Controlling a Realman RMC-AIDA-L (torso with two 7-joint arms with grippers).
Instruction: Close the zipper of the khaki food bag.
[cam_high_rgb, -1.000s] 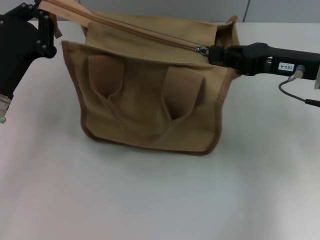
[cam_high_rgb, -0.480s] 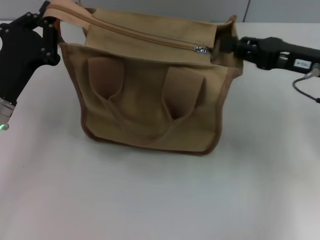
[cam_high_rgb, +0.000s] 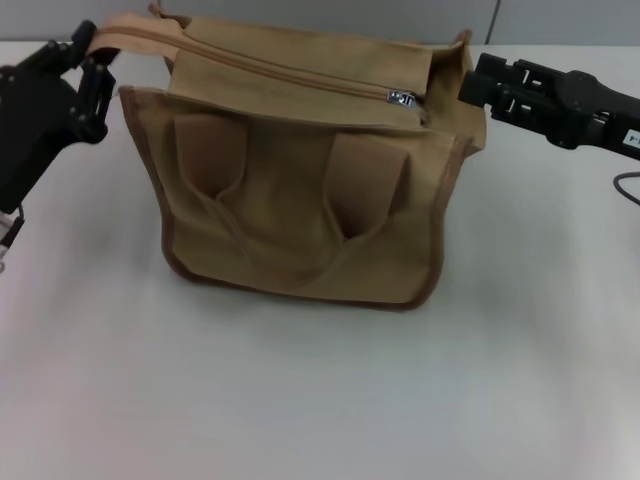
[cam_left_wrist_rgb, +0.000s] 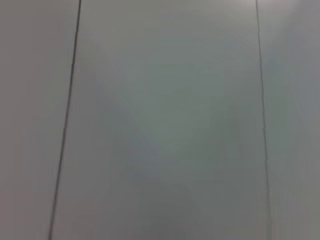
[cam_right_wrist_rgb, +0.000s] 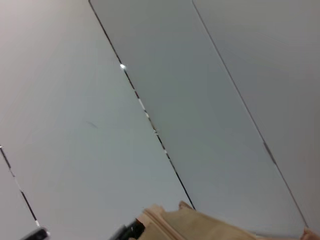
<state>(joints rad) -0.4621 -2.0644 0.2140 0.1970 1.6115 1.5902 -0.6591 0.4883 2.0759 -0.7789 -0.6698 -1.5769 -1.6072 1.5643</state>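
**Khaki food bag sitting zipped almost to the end, grippers at both ends**

The khaki food bag (cam_high_rgb: 300, 200) is sitting upright on a plain white table (cam_high_rgb: 320, 400), roughly centre and toward the far edge. It's a boxy tan canvas thing with darker brown trim running round the edges and one wide loop handle hanging flat against the front panel. The fabric is looking soft and a bit slouchy.

The zipper (cam_high_rgb: 290, 75) is running diagonally along the top, with the small shiny silver slider (cam_high_rgb: 403, 97) sitting near the bag's right end.

The left gripper (cam_high_rgb: 88, 65) is reaching in from the left side, arm angled up, and it's pinching the tan tape tail at the left end of the zipper line. The right gripper (cam_high_rgb: 478, 85) is stretching in horizontally from the right, just beside the bag's right top corner and clear of the slider; its fingers are looking released, though that's hard to be sure of from this angle.

Behind the table there's a grey panelled wall (cam_left_wrist_rgb: 165, 120) with thin dark seams.
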